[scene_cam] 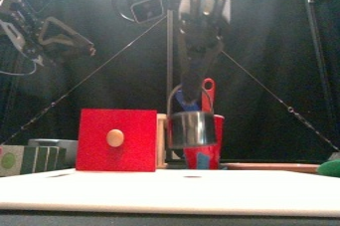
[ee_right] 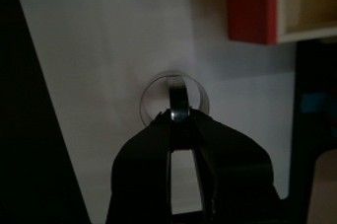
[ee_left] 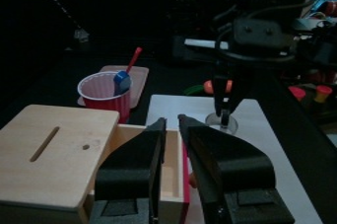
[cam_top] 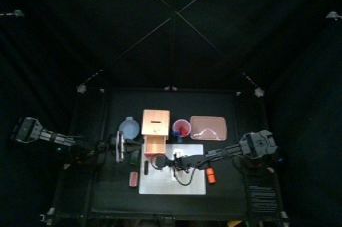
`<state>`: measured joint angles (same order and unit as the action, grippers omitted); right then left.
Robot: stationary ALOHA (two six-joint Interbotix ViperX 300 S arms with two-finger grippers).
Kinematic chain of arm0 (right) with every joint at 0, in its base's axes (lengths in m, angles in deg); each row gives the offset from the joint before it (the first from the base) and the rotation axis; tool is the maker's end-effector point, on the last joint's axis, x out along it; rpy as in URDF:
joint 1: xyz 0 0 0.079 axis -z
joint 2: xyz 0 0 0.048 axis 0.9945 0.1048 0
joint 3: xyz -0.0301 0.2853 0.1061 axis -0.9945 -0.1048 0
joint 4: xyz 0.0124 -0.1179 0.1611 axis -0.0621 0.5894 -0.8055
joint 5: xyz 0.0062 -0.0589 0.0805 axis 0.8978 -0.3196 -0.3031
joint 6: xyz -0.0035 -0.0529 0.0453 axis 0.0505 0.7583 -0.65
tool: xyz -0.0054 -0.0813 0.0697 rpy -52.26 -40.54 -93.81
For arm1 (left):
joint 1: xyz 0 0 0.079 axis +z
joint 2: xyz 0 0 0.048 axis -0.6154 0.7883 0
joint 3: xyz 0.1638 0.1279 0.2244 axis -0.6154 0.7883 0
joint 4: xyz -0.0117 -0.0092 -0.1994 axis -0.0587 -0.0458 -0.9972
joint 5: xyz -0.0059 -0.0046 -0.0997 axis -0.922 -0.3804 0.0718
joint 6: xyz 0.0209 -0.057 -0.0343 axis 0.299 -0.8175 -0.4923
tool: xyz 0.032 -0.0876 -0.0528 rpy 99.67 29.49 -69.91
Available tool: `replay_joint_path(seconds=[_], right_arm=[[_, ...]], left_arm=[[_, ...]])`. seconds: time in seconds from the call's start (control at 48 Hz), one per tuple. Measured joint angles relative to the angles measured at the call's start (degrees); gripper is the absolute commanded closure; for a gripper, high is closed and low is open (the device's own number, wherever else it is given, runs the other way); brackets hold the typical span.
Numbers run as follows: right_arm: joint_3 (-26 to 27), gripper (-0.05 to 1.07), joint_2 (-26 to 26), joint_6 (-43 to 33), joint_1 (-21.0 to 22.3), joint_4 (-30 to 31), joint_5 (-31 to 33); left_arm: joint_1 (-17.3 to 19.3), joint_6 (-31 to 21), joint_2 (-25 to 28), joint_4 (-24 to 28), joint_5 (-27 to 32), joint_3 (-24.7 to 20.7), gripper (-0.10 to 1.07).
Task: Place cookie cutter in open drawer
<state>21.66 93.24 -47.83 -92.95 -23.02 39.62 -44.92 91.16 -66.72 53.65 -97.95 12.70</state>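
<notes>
The right arm is reached in from the right and pointed steeply down — its gripper (ee_right: 182, 115) is closed on something. The left arm is held raised at the left, its gripper (ee_left: 179, 122) nearly closed — nothing gripped.

Top straight down, far; front level, near; both share drawer (cam_top: 158, 142)

A red drawer front (scene_cam: 117, 140) stands beside a metal cup (scene_cam: 193, 127).

Both arms are black with pale grey joint housings, and thin cables loop beside them. The left gripper (ee_left: 174, 159) has broad, glossy black fingers (ee_left: 132, 169) with bevelled edges. The right gripper (ee_right: 182, 129) tapers into narrower black fingers (ee_right: 148, 154).
</notes>
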Motion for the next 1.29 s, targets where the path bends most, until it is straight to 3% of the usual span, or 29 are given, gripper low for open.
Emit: replay_joint_path(seconds=[0.167,0.458,0.771,1.292], right_arm=[[6.33,0.58,-0.26,4.31,2.55,0.18,3.96],[14.33,0.58,0.26,12.74,8.17,2.90,4.75],[21.36,0.58,8.35,20.04,14.94,-2.55,4.75],[19.69,0.58,12.22,20.92,14.77,-3.34,0.26]], left_arm=[[0.09,-0.09,-0.70,0.00,0.00,0.26,0.35],[1.93,0.00,-1.85,0.00,0.00,0.44,0.35],[2.90,0.00,-1.85,0.00,0.00,0.97,0.35],[3.34,-0.09,-2.37,-0.70,0.00,3.43,0.35]])
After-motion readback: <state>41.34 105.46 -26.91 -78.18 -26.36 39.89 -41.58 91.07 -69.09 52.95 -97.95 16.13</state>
